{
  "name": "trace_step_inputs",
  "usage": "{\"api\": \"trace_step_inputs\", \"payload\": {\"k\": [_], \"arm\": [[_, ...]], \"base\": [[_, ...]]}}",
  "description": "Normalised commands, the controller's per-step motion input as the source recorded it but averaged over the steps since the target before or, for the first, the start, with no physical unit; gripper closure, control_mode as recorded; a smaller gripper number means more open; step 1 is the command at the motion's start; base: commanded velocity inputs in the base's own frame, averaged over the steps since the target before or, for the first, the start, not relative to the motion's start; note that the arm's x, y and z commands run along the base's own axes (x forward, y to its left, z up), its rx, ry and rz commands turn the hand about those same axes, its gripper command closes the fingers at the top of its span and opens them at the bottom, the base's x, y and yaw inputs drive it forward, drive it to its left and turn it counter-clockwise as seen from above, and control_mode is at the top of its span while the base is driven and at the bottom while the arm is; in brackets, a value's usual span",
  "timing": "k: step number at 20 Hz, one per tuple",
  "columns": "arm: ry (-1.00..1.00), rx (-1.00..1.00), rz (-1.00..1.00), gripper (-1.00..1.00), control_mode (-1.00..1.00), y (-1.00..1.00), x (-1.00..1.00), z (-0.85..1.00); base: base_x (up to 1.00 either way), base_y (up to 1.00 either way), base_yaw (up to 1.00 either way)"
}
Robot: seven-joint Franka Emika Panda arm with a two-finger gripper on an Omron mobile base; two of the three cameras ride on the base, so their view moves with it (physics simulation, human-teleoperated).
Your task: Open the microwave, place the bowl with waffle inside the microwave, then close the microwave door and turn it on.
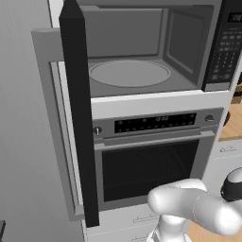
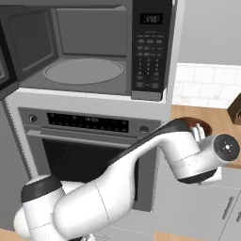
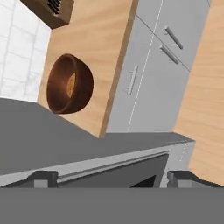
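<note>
Microwave open, bowl on the counter to its right.

The black-fronted microwave (image 1: 142, 52) has its large black door (image 1: 79, 118) swung out leftward, baring the round glass turntable (image 2: 84, 71). The deep reddish-brown wooden bowl (image 3: 69, 84) sits on the wooden counter (image 3: 98, 52), seemingly holding the golden waffle (image 3: 70, 85). The two-finger gripper (image 3: 107, 179) hangs spread wide, holding nothing.
</note>
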Motion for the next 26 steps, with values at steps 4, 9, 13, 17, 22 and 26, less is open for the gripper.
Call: {"api": "trace_step_inputs", "payload": {"k": [4, 9, 13, 17, 22, 26], "arm": [[0.00, 0.38, 0.24, -1.00, -1.00, -0.96, 0.18, 0.04], [-0.05, 0.39, 0.36, -1.00, -1.00, -0.39, 0.21, 0.23], [-0.13, 0.13, 0.34, -1.00, -1.00, -0.09, 0.23, 0.01], [-0.01, -0.01, 0.13, -1.00, -1.00, 0.04, 0.17, -0.02], [0.05, -0.01, 0.03, -1.00, -1.00, 0.18, 0.53, 0.00], [0.13, 0.00, 0.01, -1.00, -1.00, 0.32, 0.45, -0.27]], "base": [[0.00, 0.00, 0.00], [0.00, 0.00, 0.00], [0.00, 0.00, 0.00], [0.00, 0.00, 0.00], [0.00, 0.00, 0.00], [0.00, 0.00, 0.00]]}}
